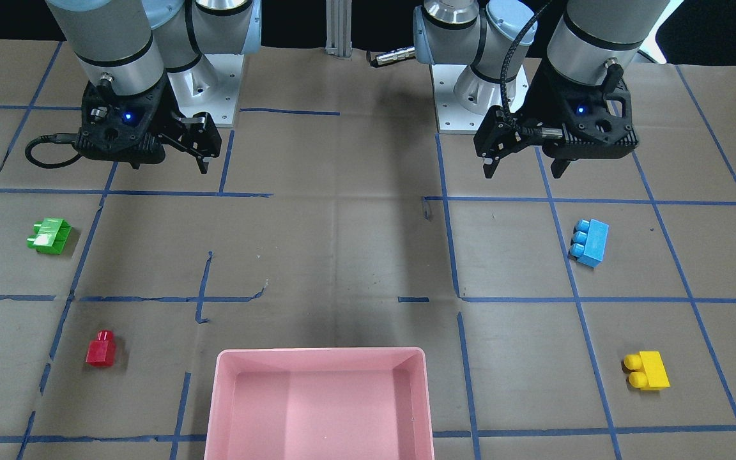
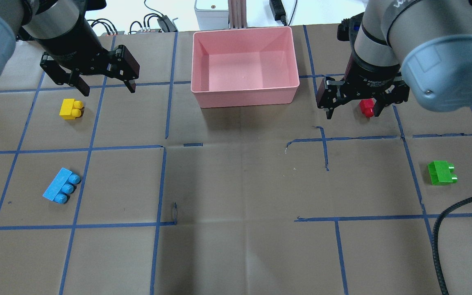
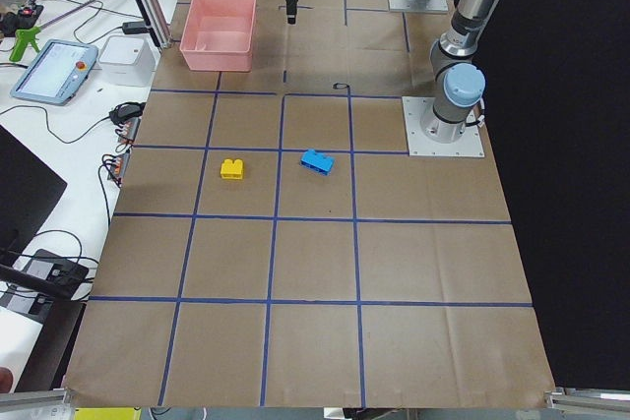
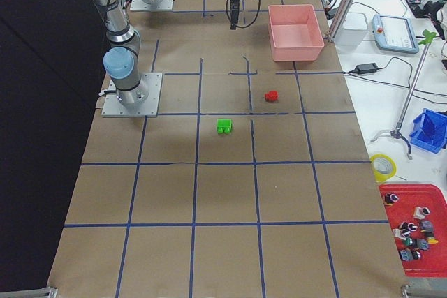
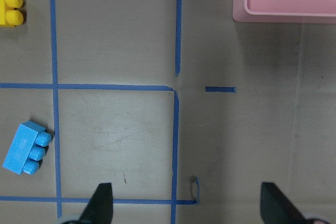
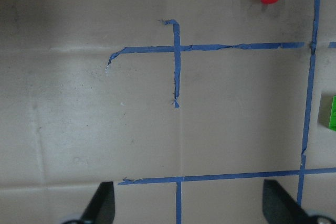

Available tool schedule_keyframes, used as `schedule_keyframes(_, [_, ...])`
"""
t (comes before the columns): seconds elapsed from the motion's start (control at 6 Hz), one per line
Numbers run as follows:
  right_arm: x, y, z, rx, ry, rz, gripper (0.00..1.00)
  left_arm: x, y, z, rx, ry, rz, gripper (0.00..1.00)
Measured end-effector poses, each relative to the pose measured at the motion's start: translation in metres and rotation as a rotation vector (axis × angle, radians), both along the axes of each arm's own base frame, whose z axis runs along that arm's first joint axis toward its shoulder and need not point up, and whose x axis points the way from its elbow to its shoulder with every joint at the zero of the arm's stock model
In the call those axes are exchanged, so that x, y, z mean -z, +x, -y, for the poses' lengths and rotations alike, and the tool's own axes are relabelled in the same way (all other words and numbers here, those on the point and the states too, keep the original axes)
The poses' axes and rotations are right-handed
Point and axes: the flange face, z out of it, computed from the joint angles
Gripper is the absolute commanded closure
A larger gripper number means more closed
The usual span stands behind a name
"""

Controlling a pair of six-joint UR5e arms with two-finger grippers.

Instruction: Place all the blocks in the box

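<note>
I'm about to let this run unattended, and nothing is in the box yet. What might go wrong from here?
1. The red block is tiny; the wide-open right gripper may nudge it away rather than grip it.
2. The blue block lies on its side, skewed to the tape grid; a grip across its rounded studs could slip.
3. The box serves both the right and the left gripper; simultaneous drops risk a collision.

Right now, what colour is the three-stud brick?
The brick is light blue, clearest in the front-facing view.
</note>
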Motion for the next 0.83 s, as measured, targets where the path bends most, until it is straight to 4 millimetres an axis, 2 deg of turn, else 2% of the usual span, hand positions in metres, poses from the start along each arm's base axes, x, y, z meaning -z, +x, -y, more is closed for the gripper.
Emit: schedule_keyframes(0.83, [0.016, -0.004, 0.014, -0.025, -0.006, -0.003, 0.01, 0.002, 0.001, 0.0, -0.003, 0.007, 0.003, 0.0])
